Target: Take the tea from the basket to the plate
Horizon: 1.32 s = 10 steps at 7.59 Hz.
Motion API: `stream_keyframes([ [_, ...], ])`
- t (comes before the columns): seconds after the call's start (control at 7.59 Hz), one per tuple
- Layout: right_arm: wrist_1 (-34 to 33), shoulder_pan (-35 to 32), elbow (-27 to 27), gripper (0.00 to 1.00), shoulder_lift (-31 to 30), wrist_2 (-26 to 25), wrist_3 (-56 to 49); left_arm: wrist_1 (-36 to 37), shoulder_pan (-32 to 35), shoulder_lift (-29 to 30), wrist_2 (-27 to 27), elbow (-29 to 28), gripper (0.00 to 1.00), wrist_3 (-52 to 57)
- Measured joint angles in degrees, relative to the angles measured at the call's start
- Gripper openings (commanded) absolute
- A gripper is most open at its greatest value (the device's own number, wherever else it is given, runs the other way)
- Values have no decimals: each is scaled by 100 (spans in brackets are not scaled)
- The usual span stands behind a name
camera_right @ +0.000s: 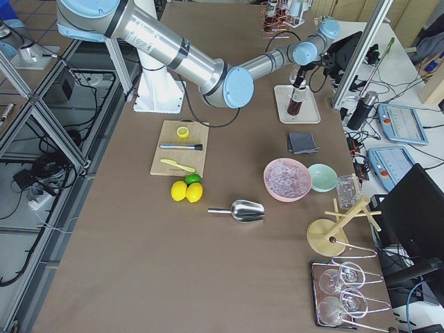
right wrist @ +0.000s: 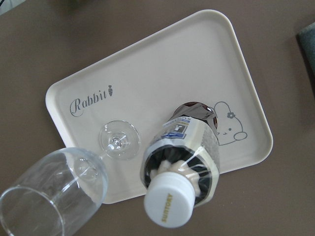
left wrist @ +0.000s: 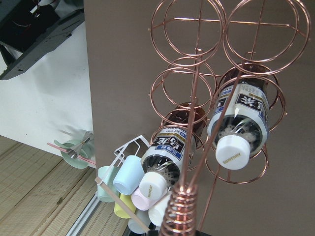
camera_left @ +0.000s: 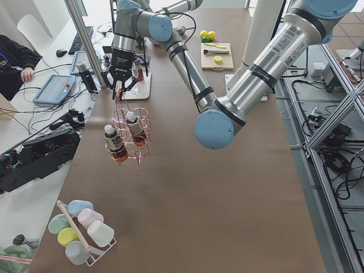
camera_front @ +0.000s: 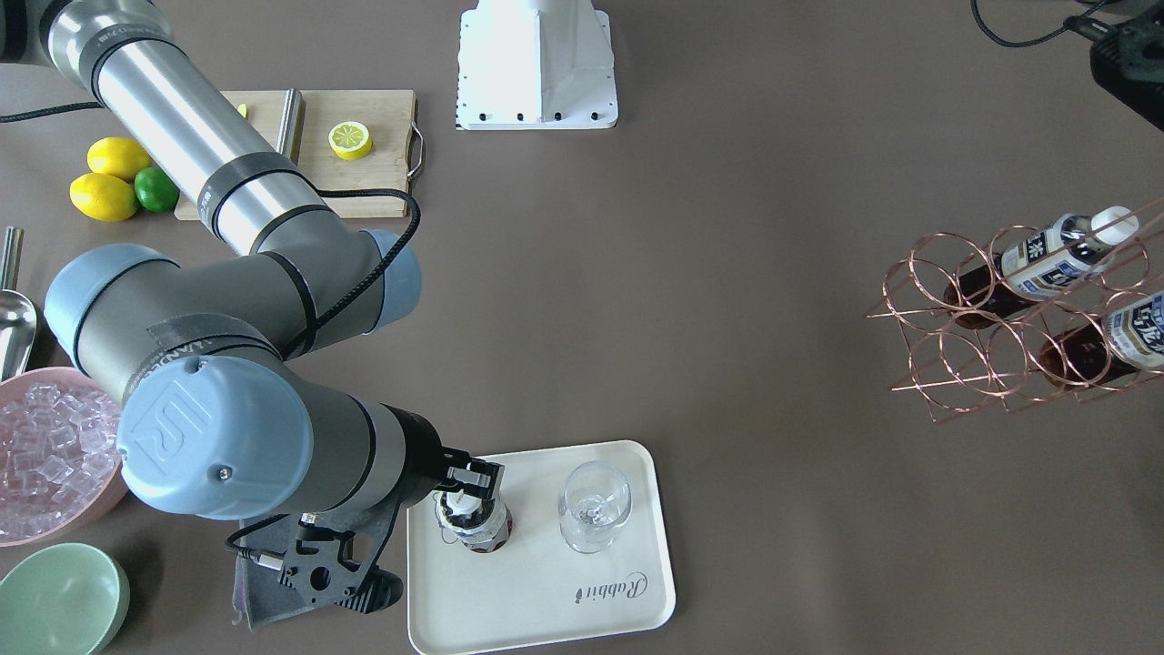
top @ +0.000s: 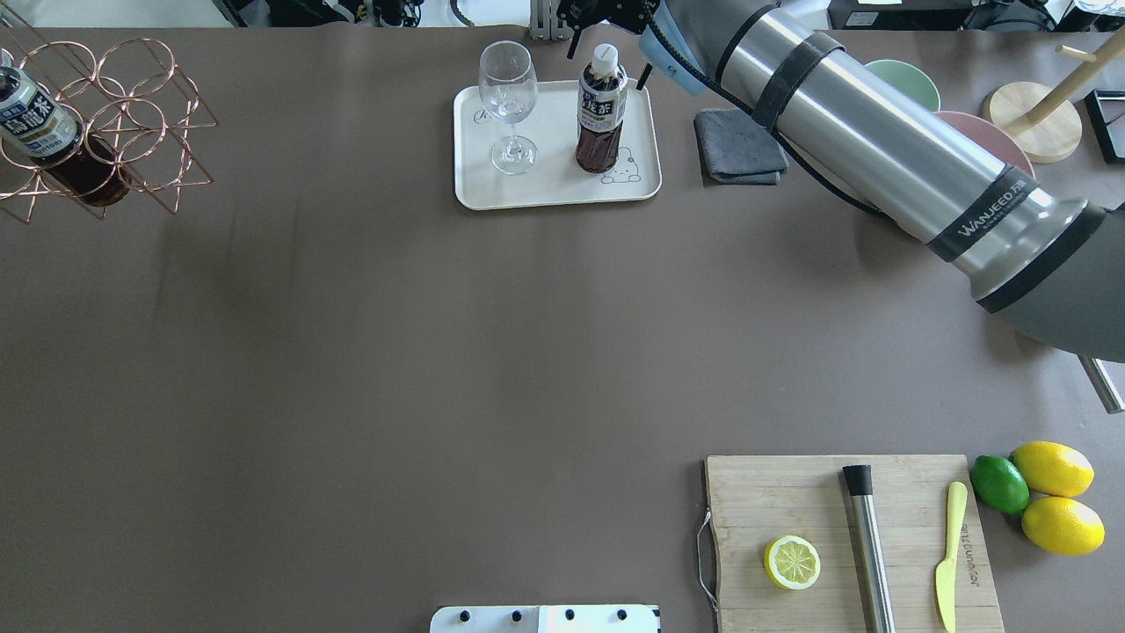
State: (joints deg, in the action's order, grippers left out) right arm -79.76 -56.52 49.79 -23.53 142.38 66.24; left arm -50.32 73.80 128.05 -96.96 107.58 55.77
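Observation:
One tea bottle (camera_front: 475,526) stands upright on the cream plate (camera_front: 546,591), beside a clear glass (camera_front: 593,505). It also shows in the overhead view (top: 601,110) and the right wrist view (right wrist: 184,162). My right gripper (camera_front: 473,487) hovers just above its white cap, open, with fingers either side and apart from it. The copper wire basket (camera_front: 1000,327) holds two more tea bottles (left wrist: 238,128) (left wrist: 172,162). My left gripper (camera_left: 119,91) is closed on the top of the basket and holds it up above the table.
A grey cloth (top: 738,145) lies next to the plate (top: 545,185). A pink bowl of ice (camera_front: 45,455), a green bowl (camera_front: 59,600) and a metal scoop (camera_front: 14,318) sit beyond it. A cutting board (top: 791,501) with a lemon half, lemons and a lime are near the robot.

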Motion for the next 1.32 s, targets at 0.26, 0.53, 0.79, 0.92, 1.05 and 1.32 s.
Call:
stream_keyframes([
  [0.26,-311,-8,949,100,-434,195,1,-1000,142,-139,2,-725,0,272],
  [0.53,-924,-55,2477,100,-1291,284,-13,-2116,171,-160,9,-1630,0,459],
  [0.79,-1143,-182,4158,100,-2681,365,-27,-2537,178,-143,3,-2084,0,483],
  [0.92,-1258,-247,5003,100,-3481,390,-41,-2594,169,-136,2,-2184,0,469],
  [1.05,-1332,-310,5679,100,-4197,395,-146,-2687,160,-138,2,-2245,0,449],
  [1.32,-1379,-500,6303,100,-5330,396,-949,-2948,138,-142,2,-2387,0,416],
])
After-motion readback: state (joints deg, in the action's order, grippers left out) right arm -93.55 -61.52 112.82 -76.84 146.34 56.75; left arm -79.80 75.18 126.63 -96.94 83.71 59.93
